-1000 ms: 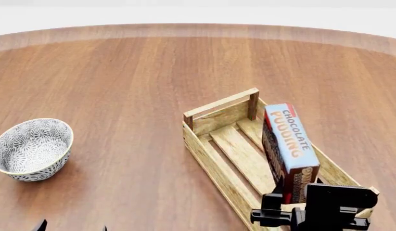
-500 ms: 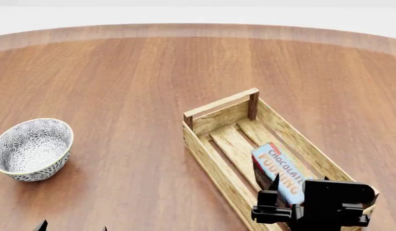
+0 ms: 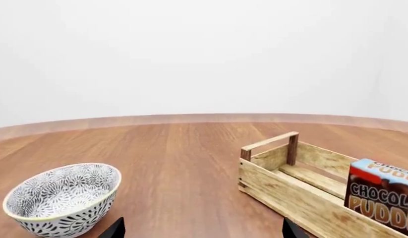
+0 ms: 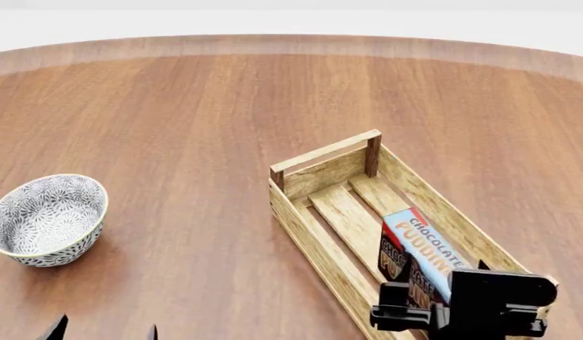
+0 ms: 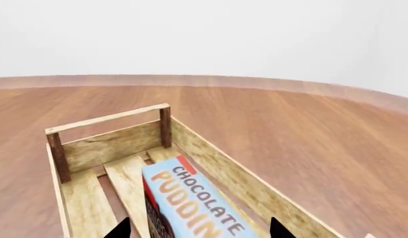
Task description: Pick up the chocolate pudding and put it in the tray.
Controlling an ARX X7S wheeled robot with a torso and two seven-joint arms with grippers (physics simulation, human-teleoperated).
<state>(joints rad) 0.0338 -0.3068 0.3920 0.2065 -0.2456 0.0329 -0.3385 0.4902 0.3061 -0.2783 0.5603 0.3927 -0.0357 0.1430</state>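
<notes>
One chocolate pudding carton (image 4: 426,249) lies inside the slatted wooden tray (image 4: 310,237), tilted along its length, blue face up, its near end between the spread fingertips of the right gripper (image 5: 198,230); we cannot tell whether they touch it. We see the left gripper (image 3: 202,230) low over the table with its jaws apart and nothing between them. To the left stands a floral bowl (image 4: 47,218), well apart from the tray. All rest on a round wooden table (image 4: 197,113) against a plain white backdrop.
</notes>
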